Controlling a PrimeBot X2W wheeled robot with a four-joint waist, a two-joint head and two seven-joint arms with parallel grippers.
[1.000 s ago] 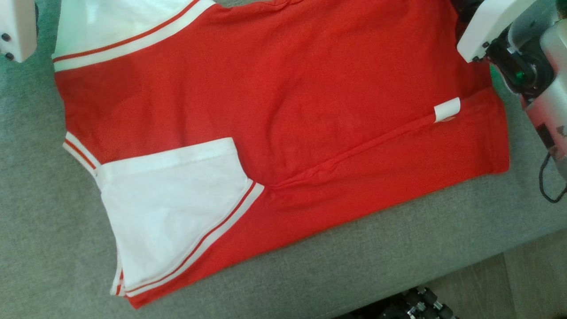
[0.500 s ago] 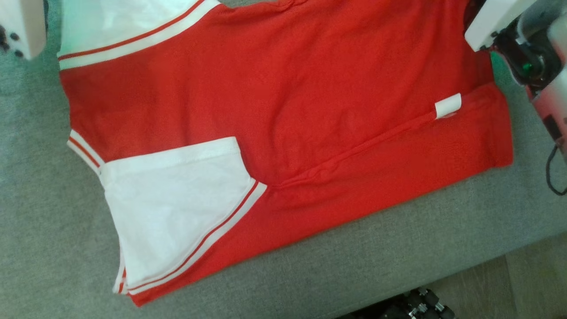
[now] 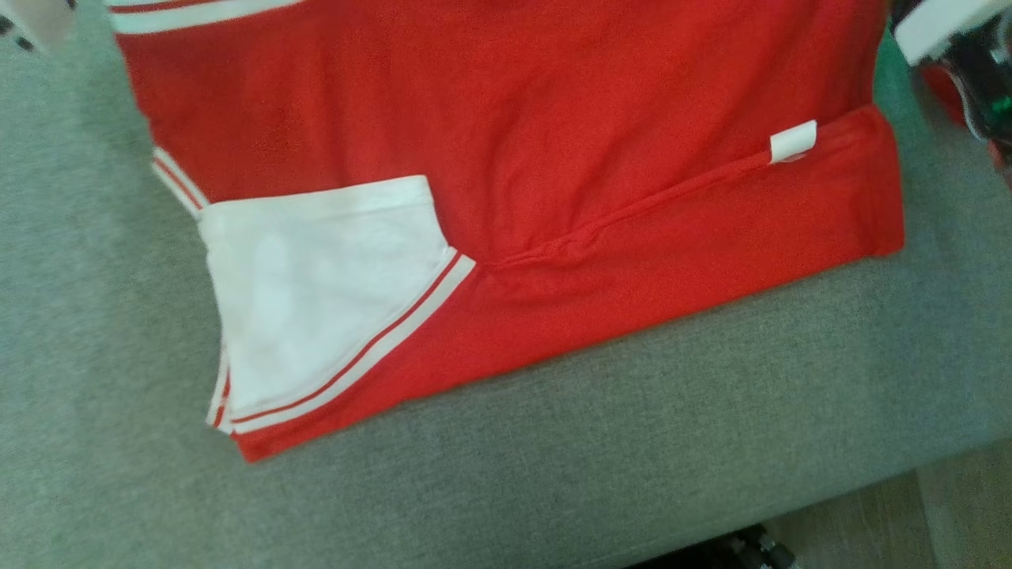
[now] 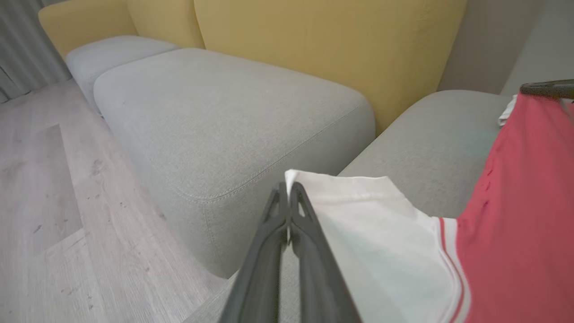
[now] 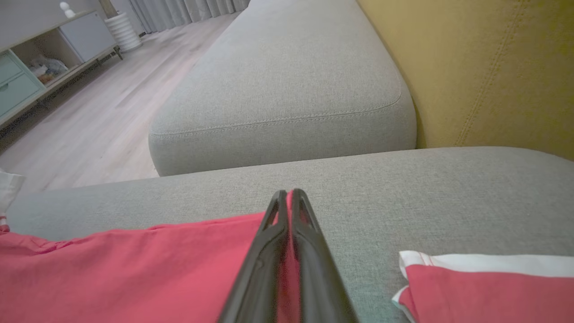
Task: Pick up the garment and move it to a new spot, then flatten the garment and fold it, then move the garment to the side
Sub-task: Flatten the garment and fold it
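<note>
Red cotton T-shirt with white striped sleeves (image 3: 553, 158) lies spread on the grey fabric sofa seat (image 3: 601, 458), my left gripper (image 4: 287, 190) pinching its white sleeve edge, my right gripper (image 5: 289, 195) its red edge; uneven pulling risks slipping or rumpling the near fold.

The red fabric shirt with white stripe-trimmed sleeves (image 3: 553, 118) runs off the head view's top edge, and its far sleeve shows as a mere strip. My pale left arm casing (image 3: 35, 20) is a cropped blur in that corner, and my right arm (image 3: 941, 32) is cut off too. I cannot identify the dark lump (image 3: 743, 549) below the near edge of the grey sofa seat (image 3: 553, 490). The shelf clutter (image 5: 42, 67) is too small to tell.
</note>
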